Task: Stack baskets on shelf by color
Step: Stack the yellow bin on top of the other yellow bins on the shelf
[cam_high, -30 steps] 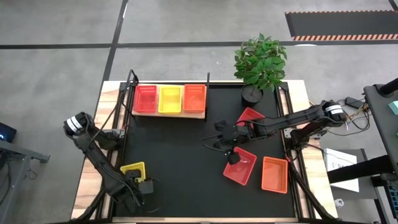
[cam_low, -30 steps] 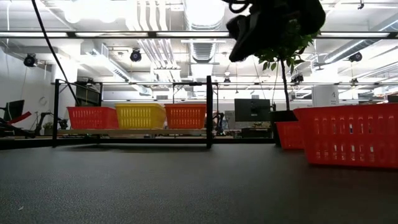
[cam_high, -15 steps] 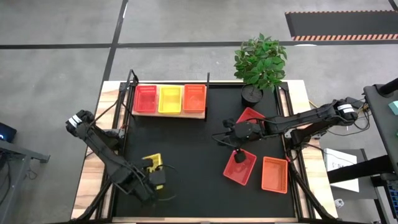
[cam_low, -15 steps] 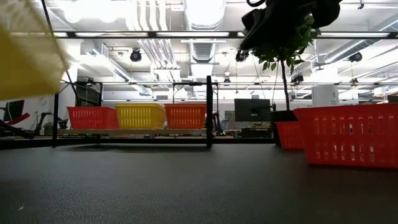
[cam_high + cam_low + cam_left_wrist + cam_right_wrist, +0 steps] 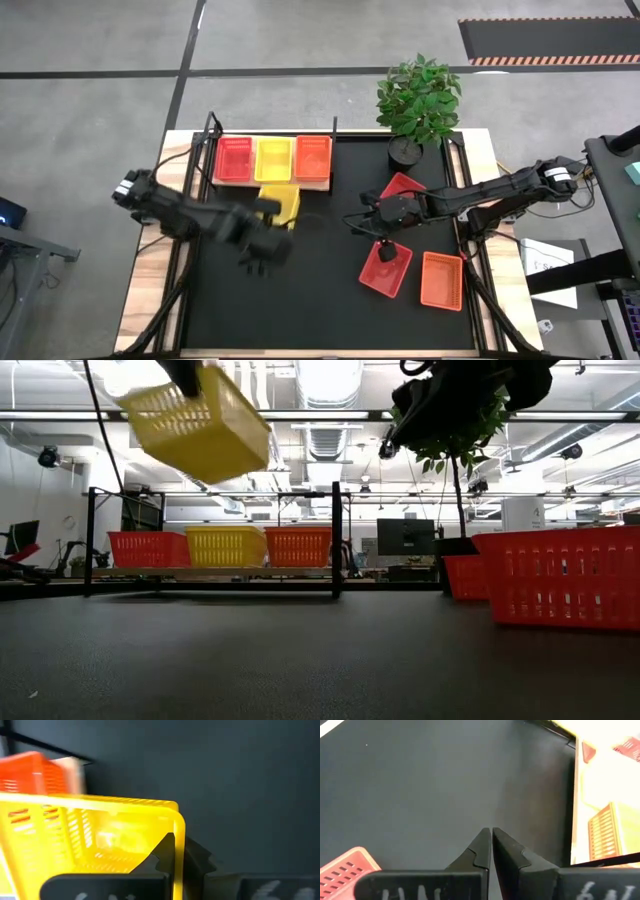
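Note:
A yellow basket (image 5: 281,200) hangs high above the black mat just in front of the shelf, with my left gripper (image 5: 271,216) shut on it. In the low view this basket (image 5: 196,422) is tilted, well above the table. The shelf (image 5: 322,184), a light-wood board at the far left, carries a red basket (image 5: 234,160), a yellow basket (image 5: 273,160) and an orange basket (image 5: 312,157) side by side. My right gripper (image 5: 352,222) hovers shut and empty over the mat's middle, left of a red basket (image 5: 385,268). My left gripper pinches one side wall of the yellow basket (image 5: 179,827) near a corner, one finger (image 5: 161,854) inside the basket and one (image 5: 197,861) outside. The fingers come slanting down from above. The basket is lifted clear of the table and tilted.
On the right of the mat lie an orange basket (image 5: 441,280) and another red basket (image 5: 402,184), partly under my right arm. A potted plant (image 5: 418,105) stands at the far right. A black frame post (image 5: 337,540) rises at the shelf's right end.
My left gripper has swung from the mat's near left corner up and toward the far edge and the shelf, rolling as it went. The yellow basket came with it, lifted from the table to well above it. My right gripper has drawn slightly toward the right edge.

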Motion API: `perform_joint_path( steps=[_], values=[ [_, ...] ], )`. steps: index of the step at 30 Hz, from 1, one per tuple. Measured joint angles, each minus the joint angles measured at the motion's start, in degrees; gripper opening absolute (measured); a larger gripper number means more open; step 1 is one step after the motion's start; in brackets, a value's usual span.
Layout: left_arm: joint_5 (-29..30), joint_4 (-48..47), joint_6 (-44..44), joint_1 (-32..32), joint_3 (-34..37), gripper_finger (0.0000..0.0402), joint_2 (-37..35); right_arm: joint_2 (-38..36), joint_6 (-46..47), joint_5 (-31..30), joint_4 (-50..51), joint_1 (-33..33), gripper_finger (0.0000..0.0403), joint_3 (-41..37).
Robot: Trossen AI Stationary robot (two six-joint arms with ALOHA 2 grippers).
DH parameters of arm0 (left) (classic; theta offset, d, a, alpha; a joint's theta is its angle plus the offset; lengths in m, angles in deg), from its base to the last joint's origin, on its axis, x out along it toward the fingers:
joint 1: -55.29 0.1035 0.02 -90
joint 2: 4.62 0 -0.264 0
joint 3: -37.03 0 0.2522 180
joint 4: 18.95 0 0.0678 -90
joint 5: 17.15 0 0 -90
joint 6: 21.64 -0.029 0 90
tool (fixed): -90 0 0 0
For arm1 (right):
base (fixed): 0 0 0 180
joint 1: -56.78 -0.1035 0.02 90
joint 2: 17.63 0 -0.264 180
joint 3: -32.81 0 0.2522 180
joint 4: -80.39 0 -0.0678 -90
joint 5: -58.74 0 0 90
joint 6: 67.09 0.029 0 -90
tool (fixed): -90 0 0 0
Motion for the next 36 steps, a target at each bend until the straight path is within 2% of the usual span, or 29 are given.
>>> perform_joint_path(
  steps=[4, 7, 12, 15, 19, 36],
  values=[
    [2.2, -0.3, -14.0, 8.5, 1.4, 0.0000, -0.2, 0.0, 0.0, 0.0, 0.0, 0.0, 0.0009, -0.1],
    [3.9, 0.6, -21.0, 14.6, 2.4, 0.0000, -0.3, 0.0, 0.6, 0.0, 0.0, 0.0, 0.0009, -0.2],
    [5.8, 1.3, -23.5, 24.1, 3.7, 0.0000, -0.2, 0.0, 2.1, 0.0, 0.0, 0.0, 0.0009, -0.2],
    [5.8, 1.1, -23.5, 27.5, 4.5, 0.0000, -0.2, 0.0, 2.1, 0.0, -0.1, 0.0, 0.0009, -0.2],
    [5.7, 1.3, -23.6, 29.4, 4.5, 0.0000, -0.2, 0.0, 2.6, 0.0, -0.2, 0.0, 0.0009, -0.3],
    [5.6, 1.2, -29.1, 30.1, 4.4, 0.0000, -1.7, 0.0, 3.7, 0.0, 0.1, 0.0, 0.0009, -0.6]
  ],
)
